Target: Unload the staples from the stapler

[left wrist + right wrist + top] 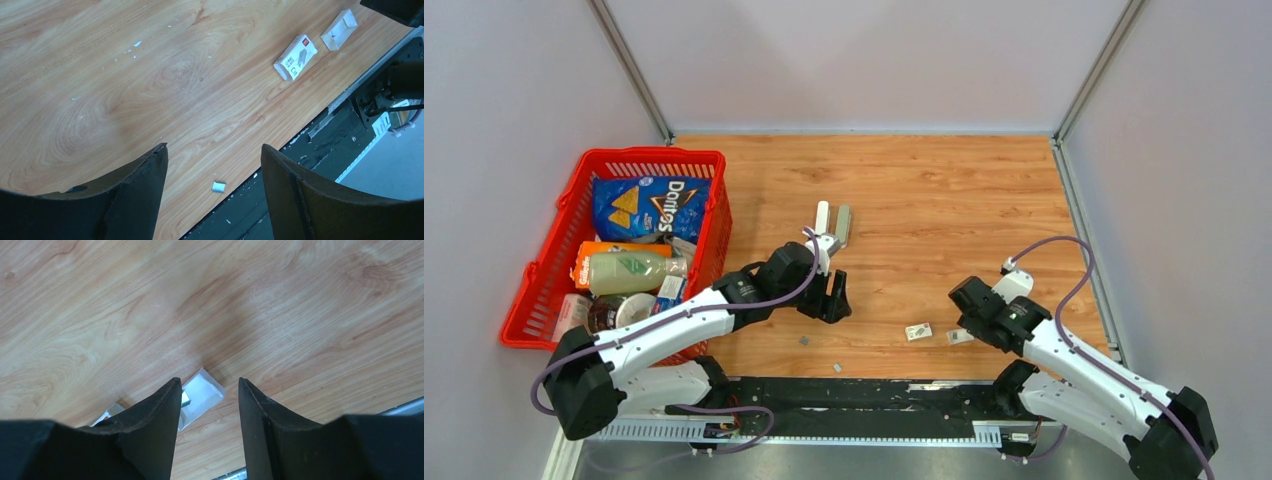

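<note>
The stapler (pixel 834 224), white and grey, lies opened on the wooden table just beyond my left wrist. One short silvery strip of staples (pixel 218 186) lies near the table's front edge, below and between the fingers of my left gripper (pixel 214 150), which hangs open and empty above it. A second strip of staples (pixel 805 340) lies a little to its left in the top view. My right gripper (pixel 209 382) hovers over a small open white tray (pixel 204 396). Its jaws are apart with nothing between them. A grey bit (pixel 186 399) sits in the tray beside the left finger.
A red basket (pixel 542 268) with a chip bag, a bottle and cartons stands at the left. A printed whitish packet (pixel 296 56) lies next to the open tray (pixel 339 30) between the two arms. The black rail (pixel 864 395) runs along the near edge.
</note>
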Action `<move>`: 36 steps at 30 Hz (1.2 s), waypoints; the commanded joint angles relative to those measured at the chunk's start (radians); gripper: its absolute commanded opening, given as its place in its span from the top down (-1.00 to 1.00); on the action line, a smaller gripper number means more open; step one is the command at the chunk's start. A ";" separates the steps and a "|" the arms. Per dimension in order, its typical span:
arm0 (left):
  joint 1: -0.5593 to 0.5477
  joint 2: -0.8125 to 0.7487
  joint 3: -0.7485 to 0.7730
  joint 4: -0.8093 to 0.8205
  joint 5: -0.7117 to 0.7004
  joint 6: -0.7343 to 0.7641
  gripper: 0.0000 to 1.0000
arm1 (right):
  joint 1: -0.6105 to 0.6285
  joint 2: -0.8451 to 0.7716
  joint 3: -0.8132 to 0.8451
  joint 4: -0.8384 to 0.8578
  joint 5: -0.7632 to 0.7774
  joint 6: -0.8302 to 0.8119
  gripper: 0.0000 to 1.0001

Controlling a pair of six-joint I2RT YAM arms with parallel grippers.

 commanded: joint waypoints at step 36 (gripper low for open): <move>-0.003 0.013 -0.067 0.130 0.185 0.086 -0.48 | 0.001 0.026 0.027 0.039 -0.232 0.037 0.33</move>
